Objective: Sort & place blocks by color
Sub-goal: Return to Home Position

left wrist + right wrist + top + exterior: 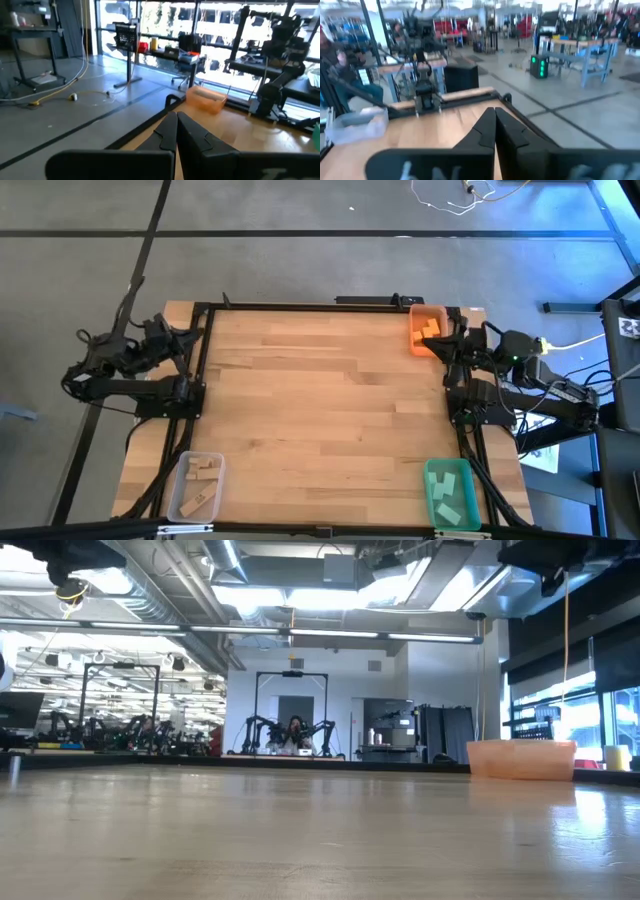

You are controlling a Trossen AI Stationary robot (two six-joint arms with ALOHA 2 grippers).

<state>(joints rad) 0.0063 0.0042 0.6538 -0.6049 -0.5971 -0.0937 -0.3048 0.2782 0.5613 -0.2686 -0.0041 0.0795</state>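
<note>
Where the light wooden counter (320,400) reaches its near edge, a bin sits at each corner. At the near left corner, a clear rectangular plastic bin (180,485) holds several small flat pale wood blocks (203,471). At the near right corner, a green rectangular bin (430,470) holds small flat teal-green blocks (447,485). Farther back, the left arm is folded at the counter's left edge, and the left hand (176,117) is narrow, its two dark fingers pressed together with nothing between them. At the right edge opposite, the right hand (494,112) is likewise narrow and grips nothing. At the far right corner, just beside the right arm, an orange rectangular bin (428,308) holds small flat orange blocks (428,330). Beyond the far edge, the low view shows a workshop room with another dark two-armed rig (290,735).
</note>
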